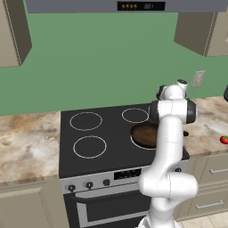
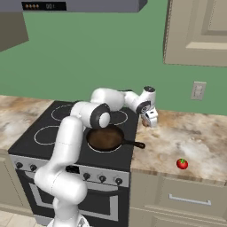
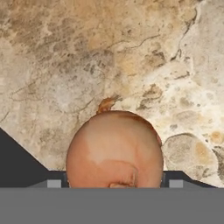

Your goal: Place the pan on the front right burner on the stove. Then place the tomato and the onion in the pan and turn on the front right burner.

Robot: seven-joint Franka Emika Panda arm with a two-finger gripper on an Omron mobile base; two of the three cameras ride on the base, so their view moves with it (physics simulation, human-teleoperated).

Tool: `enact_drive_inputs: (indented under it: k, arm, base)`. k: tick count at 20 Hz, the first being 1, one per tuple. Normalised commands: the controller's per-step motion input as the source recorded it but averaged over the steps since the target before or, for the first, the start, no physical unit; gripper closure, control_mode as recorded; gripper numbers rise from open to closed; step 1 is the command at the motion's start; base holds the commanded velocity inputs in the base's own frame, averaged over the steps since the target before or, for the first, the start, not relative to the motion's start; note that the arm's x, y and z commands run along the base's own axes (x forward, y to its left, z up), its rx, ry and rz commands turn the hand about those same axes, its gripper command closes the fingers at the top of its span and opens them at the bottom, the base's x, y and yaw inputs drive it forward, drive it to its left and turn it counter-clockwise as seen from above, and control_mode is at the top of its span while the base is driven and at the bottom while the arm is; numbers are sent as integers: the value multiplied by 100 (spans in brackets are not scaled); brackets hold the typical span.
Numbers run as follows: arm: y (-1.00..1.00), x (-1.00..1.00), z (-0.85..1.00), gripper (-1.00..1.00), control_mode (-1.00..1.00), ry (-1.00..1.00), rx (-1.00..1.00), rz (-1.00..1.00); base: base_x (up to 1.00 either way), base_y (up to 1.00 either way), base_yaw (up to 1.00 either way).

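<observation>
Pan [image 2: 104,137] sits on the stove's [image 1: 89,133] front right burner, handle pointing to 3 o'clock. Gripper [image 2: 150,120] is down on the counter [image 2: 186,137] by the stove's right edge, fingertips [image 3: 54,183] flanking the onion [image 3: 114,151] — grip can't be told. Tomato [image 2: 182,164] lies well apart, at 4 o'clock of the pan.

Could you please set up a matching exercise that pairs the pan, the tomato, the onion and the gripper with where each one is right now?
Things:
1. pan
2. tomato
3. onion
4. gripper

Places:
A. alone on the counter right of the stove, near its front edge
B. lowered over the counter just past the stove's right edge
C. on the front right burner, handle pointing right
D. on the counter, between the two finger tips in the hand view

Pairs: 1-C, 2-A, 3-D, 4-B
</observation>
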Motion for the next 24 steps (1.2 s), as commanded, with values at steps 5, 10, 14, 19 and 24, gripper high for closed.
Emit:
enact_drive_inputs:
  k: [5, 10, 14, 19, 24]
  arm:
    - [2, -44, 78, 100, -100, -6, 0, -3]
    - [25, -55, 92, 100, -100, 0, 2, -3]
    - [67, -72, 49, 100, -100, 9, 2, 0]
    - [77, -93, 22, 100, -100, 12, 2, 0]
    - [63, -99, 10, 100, -100, 7, 0, 0]
  base:
    - [0, 0, 0]
    - [0, 0, 0]
    - [0, 0, 0]
    - [0, 0, 0]
    - [0, 0, 0]
